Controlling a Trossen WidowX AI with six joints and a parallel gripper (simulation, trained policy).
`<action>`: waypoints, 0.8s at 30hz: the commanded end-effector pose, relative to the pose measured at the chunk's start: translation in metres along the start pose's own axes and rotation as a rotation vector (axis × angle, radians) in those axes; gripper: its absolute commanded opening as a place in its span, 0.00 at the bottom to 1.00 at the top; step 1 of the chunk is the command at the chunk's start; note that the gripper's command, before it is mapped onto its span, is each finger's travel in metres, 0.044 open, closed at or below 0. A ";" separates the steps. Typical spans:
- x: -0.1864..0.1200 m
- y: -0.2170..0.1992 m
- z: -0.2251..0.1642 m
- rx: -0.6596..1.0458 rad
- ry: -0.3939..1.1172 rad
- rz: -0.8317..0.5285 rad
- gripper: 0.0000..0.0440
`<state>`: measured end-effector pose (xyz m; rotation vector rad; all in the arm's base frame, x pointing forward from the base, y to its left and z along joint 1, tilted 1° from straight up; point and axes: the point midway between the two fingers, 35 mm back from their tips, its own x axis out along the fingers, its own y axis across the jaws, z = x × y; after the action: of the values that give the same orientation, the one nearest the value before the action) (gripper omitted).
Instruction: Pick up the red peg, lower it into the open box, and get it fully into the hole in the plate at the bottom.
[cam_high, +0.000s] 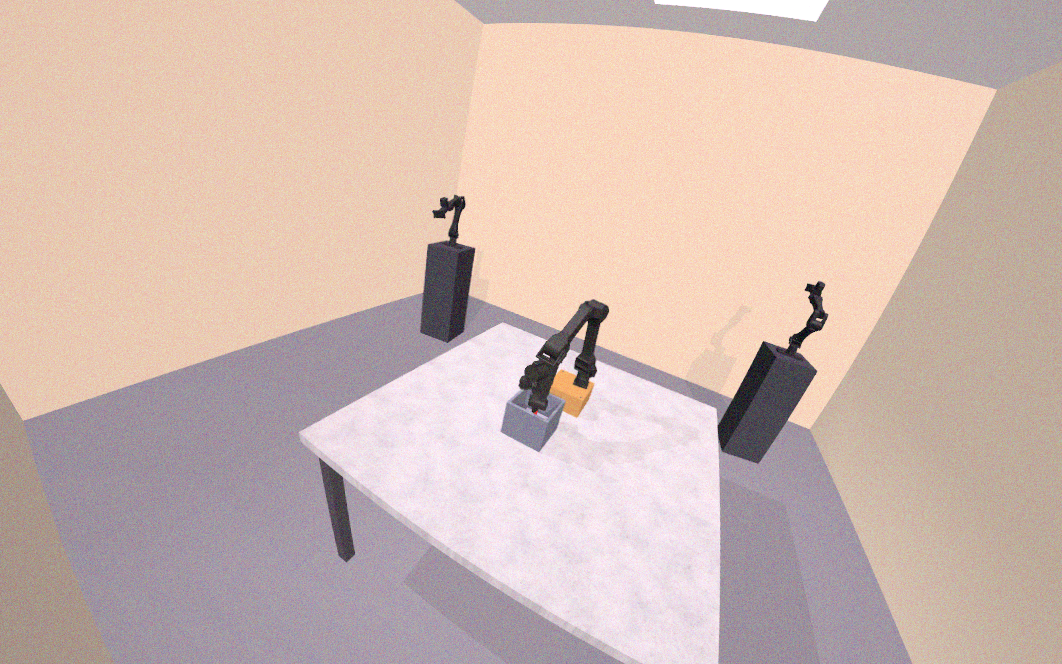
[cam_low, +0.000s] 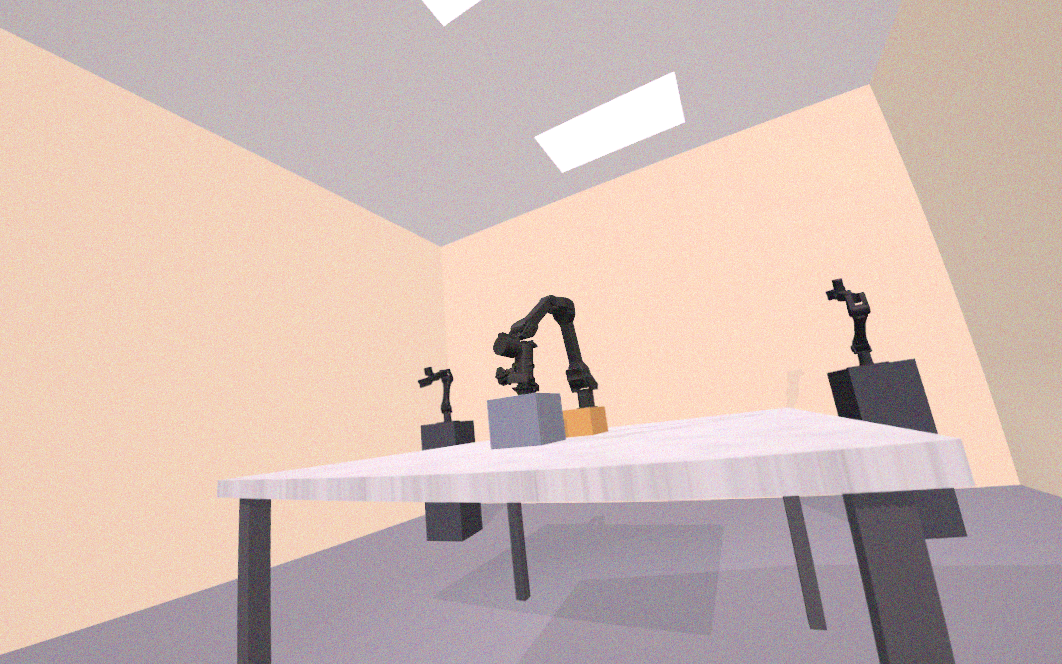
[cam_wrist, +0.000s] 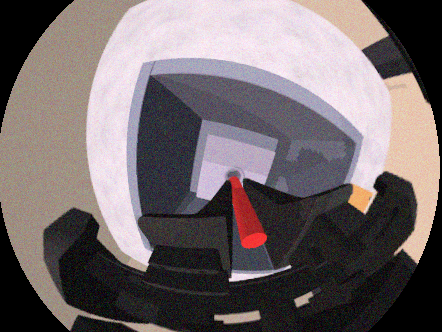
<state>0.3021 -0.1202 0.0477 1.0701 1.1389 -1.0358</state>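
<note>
The black parallel-jaw gripper (cam_high: 537, 406) (cam_wrist: 236, 183) reaches into the open blue-grey square box (cam_high: 530, 429) (cam_low: 526, 420) (cam_wrist: 134, 145); its fingers grip the slim red cylindrical peg (cam_high: 535, 411) (cam_wrist: 246, 212), inside the walls, over the pale bottom plate (cam_wrist: 240, 150).

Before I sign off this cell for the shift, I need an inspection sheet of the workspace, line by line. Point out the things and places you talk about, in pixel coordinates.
Surface: pale mottled table (cam_high: 595, 516) (cam_low: 626, 454); no damage seen.
Job's things: red peg (cam_high: 535, 411) (cam_wrist: 246, 215) held at the open box (cam_high: 529, 430) (cam_low: 520, 422) (cam_wrist: 137, 150); its far end appears near the plate's hole (cam_wrist: 233, 174), seating cannot be told.
Clutter: nothing seen.
Gripper (cam_high: 536, 408) (cam_wrist: 236, 183): shut on the peg, its fingertips in the box mouth.
Cables: nothing seen.
Surroundings: orange block (cam_high: 570, 393) (cam_low: 587, 421) (cam_wrist: 361, 198) under the arm; two dark pedestals (cam_high: 446, 293) (cam_high: 765, 403) (cam_low: 892, 399), each bearing another arm.
</note>
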 end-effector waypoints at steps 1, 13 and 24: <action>0.010 -0.002 0.000 -0.017 0.006 -0.009 0.00; 0.020 0.002 0.000 -0.044 0.051 -0.026 0.34; 0.004 0.008 0.007 -0.018 0.167 0.027 0.43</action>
<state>0.3089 -0.1237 0.0400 1.1397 1.2539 -0.9517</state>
